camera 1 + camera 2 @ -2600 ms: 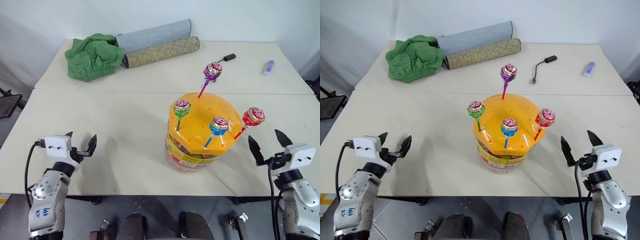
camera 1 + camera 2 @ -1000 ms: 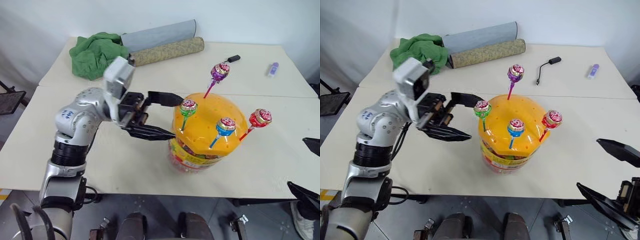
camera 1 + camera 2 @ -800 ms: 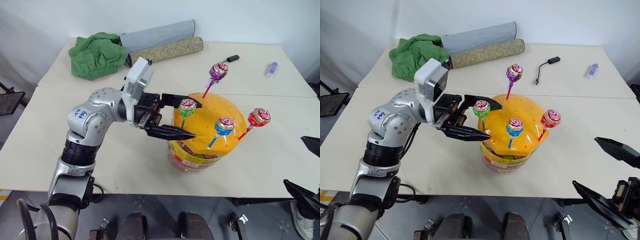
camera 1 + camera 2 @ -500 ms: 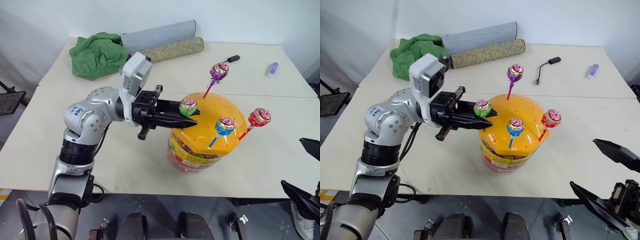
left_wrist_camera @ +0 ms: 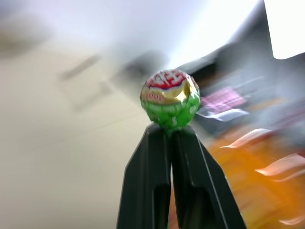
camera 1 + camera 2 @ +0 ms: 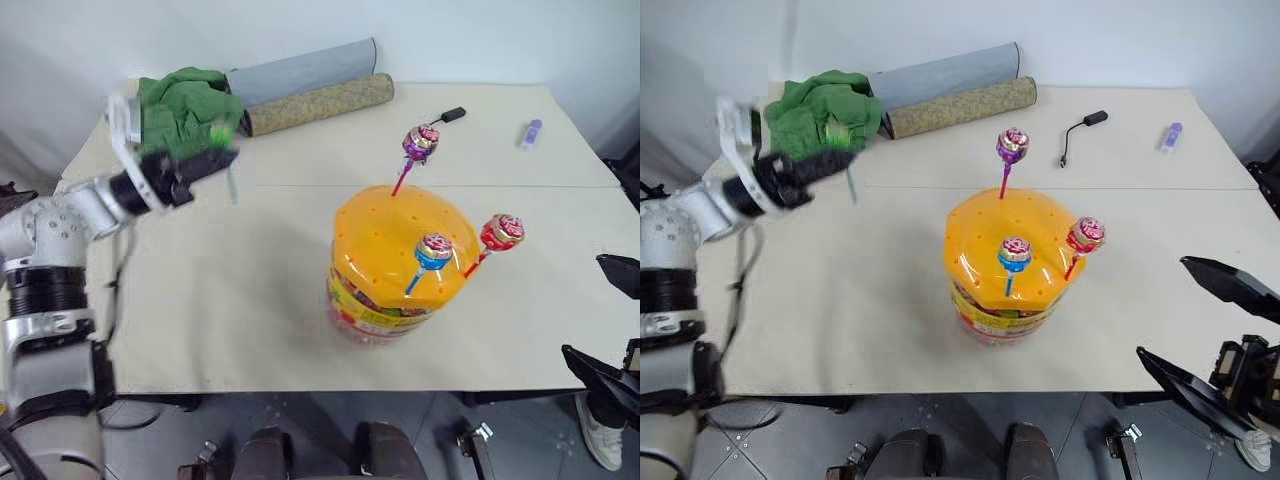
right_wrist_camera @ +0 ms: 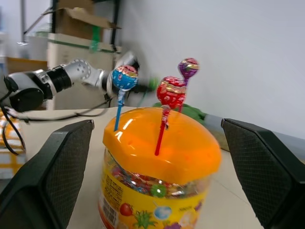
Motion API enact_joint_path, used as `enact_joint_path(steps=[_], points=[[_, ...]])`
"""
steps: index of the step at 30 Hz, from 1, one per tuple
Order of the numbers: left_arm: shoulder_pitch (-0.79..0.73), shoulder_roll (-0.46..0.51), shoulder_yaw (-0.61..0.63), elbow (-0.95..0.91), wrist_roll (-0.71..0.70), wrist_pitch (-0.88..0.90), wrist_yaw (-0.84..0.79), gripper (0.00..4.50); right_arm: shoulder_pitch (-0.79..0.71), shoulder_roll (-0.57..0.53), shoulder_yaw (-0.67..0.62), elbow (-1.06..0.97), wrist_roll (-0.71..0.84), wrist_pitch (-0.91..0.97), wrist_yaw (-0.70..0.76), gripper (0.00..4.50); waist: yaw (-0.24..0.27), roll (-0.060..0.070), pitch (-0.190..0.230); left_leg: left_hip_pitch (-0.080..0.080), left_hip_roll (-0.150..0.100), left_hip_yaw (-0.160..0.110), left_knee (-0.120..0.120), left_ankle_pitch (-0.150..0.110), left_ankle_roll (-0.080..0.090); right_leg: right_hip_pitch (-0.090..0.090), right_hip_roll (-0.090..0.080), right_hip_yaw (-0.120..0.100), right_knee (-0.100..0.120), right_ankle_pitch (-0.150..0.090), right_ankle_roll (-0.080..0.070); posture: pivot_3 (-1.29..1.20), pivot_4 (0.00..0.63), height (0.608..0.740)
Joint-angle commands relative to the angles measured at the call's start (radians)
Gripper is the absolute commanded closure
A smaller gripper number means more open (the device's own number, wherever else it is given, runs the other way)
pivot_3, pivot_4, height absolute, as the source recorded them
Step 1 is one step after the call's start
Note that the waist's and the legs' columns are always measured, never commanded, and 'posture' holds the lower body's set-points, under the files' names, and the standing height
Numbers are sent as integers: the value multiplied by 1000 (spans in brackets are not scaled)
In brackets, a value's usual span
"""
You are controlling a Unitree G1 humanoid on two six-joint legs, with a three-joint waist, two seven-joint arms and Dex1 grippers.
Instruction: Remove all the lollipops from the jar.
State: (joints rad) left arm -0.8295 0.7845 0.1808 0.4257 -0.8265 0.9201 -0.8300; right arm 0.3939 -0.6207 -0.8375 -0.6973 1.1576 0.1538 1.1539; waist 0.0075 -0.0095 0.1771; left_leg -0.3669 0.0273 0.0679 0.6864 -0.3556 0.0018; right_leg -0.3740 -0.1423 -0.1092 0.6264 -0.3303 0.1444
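Head views: jar (image 6: 400, 265) standing near the front edge of the pale table (image 6: 250, 290), with purple lollipop (image 6: 420, 142), blue lollipop (image 6: 434, 250) and red lollipop (image 6: 502, 231) planted upright in the holes of its domed orange lid. Green lollipop (image 6: 222, 133) carried clear of the jar, well off to the robot's left, pinched by its stick in the closed left gripper (image 6: 205, 165) in front of a crumpled green cloth (image 6: 185, 105). Two rolled mats (image 6: 310, 90) lying along the far side of the table beside the cloth; a black cable (image 6: 1080, 128) and a small purple object (image 6: 530, 132) further right. Right gripper (image 6: 1215, 335) held high by the table's near right corner, fingers spread wide, nothing between them. Left wrist view: green lollipop (image 5: 170, 98) seated directly above the two black fingertips (image 5: 157, 143), pressed together on the stick below the candy; background heavily blurred, with orange smears to one side. Right wrist view: jar (image 7: 159, 181) seen between the widely parted right fingers (image 7: 52, 171), apart from both; blue lollipop (image 7: 124, 78), red lollipop (image 7: 170, 92) and purple lollipop (image 7: 188, 67) rising from the lid, left arm (image 7: 52, 81) seen beyond.
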Motion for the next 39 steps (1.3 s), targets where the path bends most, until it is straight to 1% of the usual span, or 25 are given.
enact_joint_path(steps=[1, 3, 5, 8, 12, 14, 16, 20, 21, 22, 24, 25, 27, 28, 29, 30, 32, 34, 35, 37, 39], points=[[160, 162, -104, 9, 268, -117, 45, 4488, -10, -56, -17, 26, 2, 1, 71, 0, 4, -1, 1, -1, 0, 0, 0, 0, 0, -1, 0, 0, -1, 0, 0, 0, 150, 740], [240, 221, -124, 3, 333, -123, 44, 4488, -4, -80, -19, 44, 0, 9, 116, 0, 7, -3, 2, -1, 0, 1, -2, -1, -1, -2, 0, 0, -1, 0, 0, 0, 150, 740], [311, 263, -105, 5, 350, -82, 39, 4488, -1, -96, -3, 56, -20, -1, 177, 0, 20, -4, 2, -2, 1, 3, -2, -1, -1, -2, 1, -1, -1, 0, 0, 0, 150, 740], [431, 315, -62, -2, 360, -40, 32, 4488, -5, -113, 24, 72, -56, -20, 262, 0, 17, -3, 1, -1, 1, 4, -1, -1, -1, -1, 1, 1, -1, 0, 0, 0, 150, 740], [529, 335, -8, -65, 345, 4, 27, 3415, -24, -111, 30, 84, -56, -11, 257, 0, 8, 1, -1, 5, 2, 5, -3, -1, -1, 0, 1, 5, 0, 0, 0, 0, 150, 740], [545, 335, 5, -50, 356, -21, 10, 2824, -30, -108, 41, 81, -57, -6, 253, 0, 7, 1, -1, 9, 2, 8, -5, -1, -1, 1, 1, 8, 1, 0, -1, 0, 150, 740], [542, 334, 16, -18, 368, -71, -17, 2220, -36, -105, 52, 76, -59, -3, 242, 0, 6, 2, -2, 11, 3, 10, -6, -1, -1, 1, 1, 9, 1, 0, -1, 0, 150, 740], [507, 343, 56, 45, 360, -214, -126, 1124, -54, -98, 58, 72, -55, -1, 203, 0, 5, 3, -2, 11, 3, 12, -6, -1, -2, 0, 1, 10, 2, -1, -1, 0, 150, 740], [460, 346, 91, 67, 337, -322, -213, 863, -60, -94, 61, 70, -50, 2, 179, 0, 7, 2, -2, 11, 3, 13, -6, -1, -2, 0, 1, 10, 2, -1, -1, 0, 150, 740], [407, 345, 128, 80, 307, -437, -316, 863, -68, -85, 62, 65, -39, 5, 145, 0, 8, 1, -1, 11, 3, 14, -6, -1, -2, -1, 2, 10, 2, -1, -1, 0, 150, 740], [330, 346, 149, 145, 279, -541, -467, 863, -72, -72, 60, 52, -17, 18, 82, 0, 19, -6, -1, 7, 4, 20, -4, -1, -2, -3, 2, 9, 2, -1, -2, 0, 150, 740], [284, 342, 134, 145, 266, -539, -533, 863, -63, -65, 45, 45, -3, 23, 53, 0, 21, -7, -2, 5, 4, 18, -2, -1, -2, -3, 3, 7, 2, -1, -2, 0, 150, 740], [211, 331, 104, 141, 261, -519, -616, 863, -48, -57, 18, 38, 18, 33, 15, 0, 25, -7, -2, 4, 3, 19, -2, -2, -1, -3, 1, 6, 1, 0, -1, 0, 150, 740], [174, 314, 76, 112, 254, -498, -656, 863, -39, -54, -4, 38, 36, 37, -6, 0, 25, -6, -2, 4, 2, 20, -2, -2, 0, -3, 0, 6, 1, 0, -1, 0, 150, 740], [121, 278, 37, 48, 222, -433, -686, 863, -23, -46, -38, 40, 67, 44, -45, 0, 27, -6, -1, 4, 2, 20, -2, -3, 0, -3, 0, 6, 1, 0, -1, 0, 150, 740], [64, 227, -11, -13, 209, -404, -705, 863, -1, -40, -70, 37, 82, 46, -53, 0, 32, -6, -1, 4, 2, 20, -2, -3, 0, -3, 0, 5, 1, 0, -1, 0, 150, 740], [-12, 145, -58, -84, 193, -365, -703, 863, 29, -27, -102, 17, 99, 44, -70, 0, 47, -6, -2, 4, 2, 19, -1, -3, 0, -2, 0, 5, 1, 0, 0, 0, 150, 740], [-105, 14, -102, -112, 184, -349, -656, 863, 63, -9, -143, -7, 120, 39, -94, 0, 46, -6, -1, 0, 3, 18, 4, -3, 0, -3, 1, 4, 1, 1, 0, 0, 150, 740], [-136, -32, -118, -114, 185, -344, -648, 863, 83, -3, -162, -16, 127, 39, -97, 0, 45, -7, -1, -1, 3, 18, 5, -3, 0, -3, 1, 4, 1, 1, 0, 0, 150, 740], [-171, -84, -138, -103, 199, -340, -646, 863, 110, 7, -180, -30, 132, 37, -100, 0, 36, -6, -1, -2, 3, 18, 7, -3, 0, -3, 2, 4, 0, 1, 0, 0, 150, 740], [-235, -181, -182, -78, 224, -365, -628, 863, 152, 30, -214, -47, 141, 30, -101, 0, 19, -6, -1, -1, 3, 19, 6, -3, 1, -3, 2, 5, 1, 1, 0, 0, 150, 740]])
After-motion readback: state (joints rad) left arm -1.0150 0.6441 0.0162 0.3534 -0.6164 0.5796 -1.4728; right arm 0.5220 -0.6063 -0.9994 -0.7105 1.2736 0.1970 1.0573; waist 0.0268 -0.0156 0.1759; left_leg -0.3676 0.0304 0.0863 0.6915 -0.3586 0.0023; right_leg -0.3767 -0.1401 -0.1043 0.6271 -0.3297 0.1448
